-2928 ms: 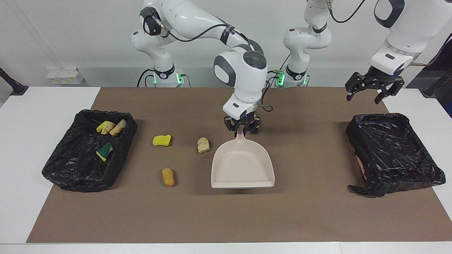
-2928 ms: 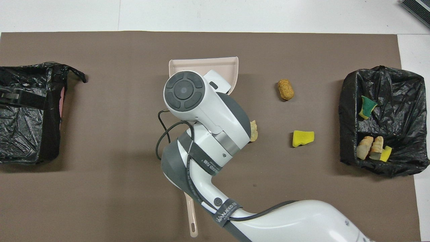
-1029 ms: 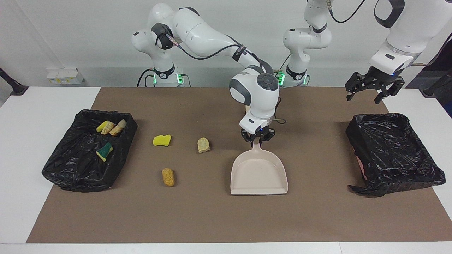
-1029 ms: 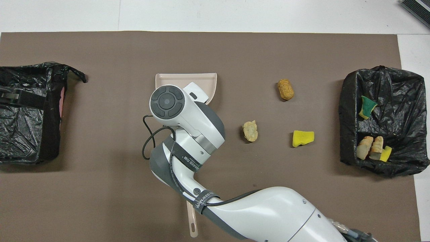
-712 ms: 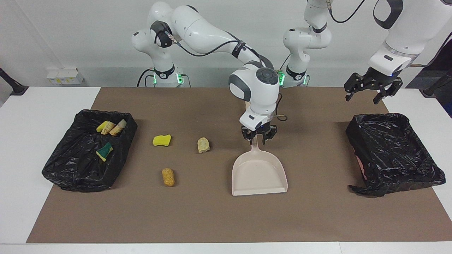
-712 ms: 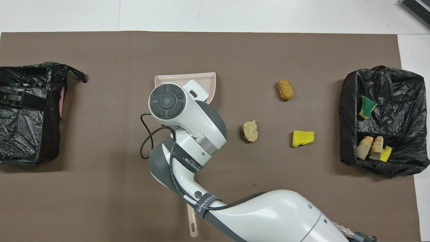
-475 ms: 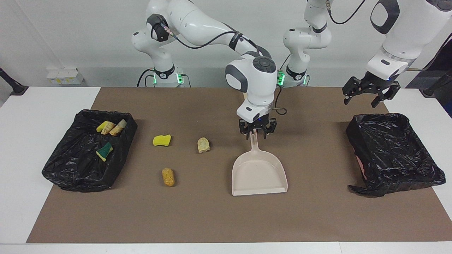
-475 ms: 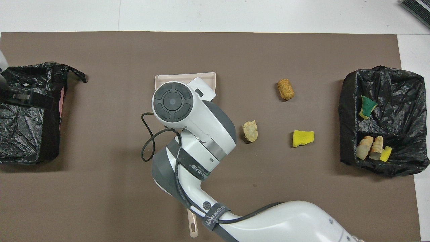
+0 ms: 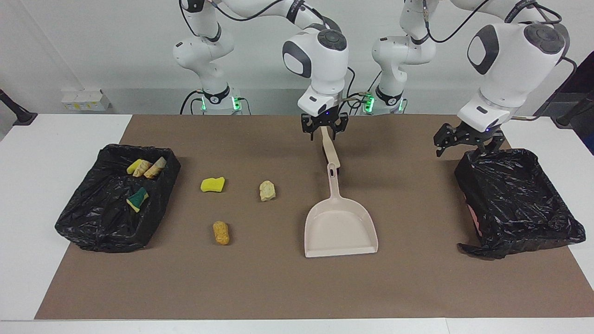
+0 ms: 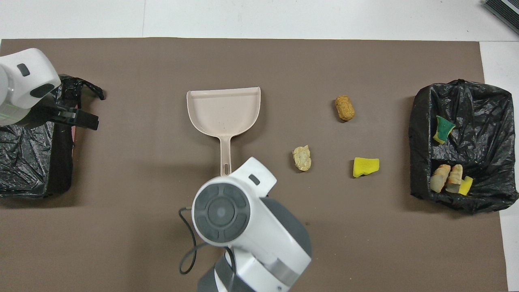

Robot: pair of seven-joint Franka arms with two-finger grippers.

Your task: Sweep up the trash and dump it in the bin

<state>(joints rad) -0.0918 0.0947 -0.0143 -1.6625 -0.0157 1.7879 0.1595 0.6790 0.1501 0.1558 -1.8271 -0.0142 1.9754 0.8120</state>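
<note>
A robot lab is shown: two white arms point(image 9: 260, 18) are mounted at a white table point(image 9: 55, 139) covered by a brown mat point(image 9: 278, 287), with bare white walls and trailing cables

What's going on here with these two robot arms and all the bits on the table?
They are clearing scraps into a bin. The empty dustpan lies on the brown mat, held by neither arm. The right gripper hovers open over a beige handle, probably the brush's. The left gripper hangs open over the rim of the empty bin. A yellow sponge chunk, a tan lump and an orange lump lie loose; other scraps are already in the second bin.
</note>
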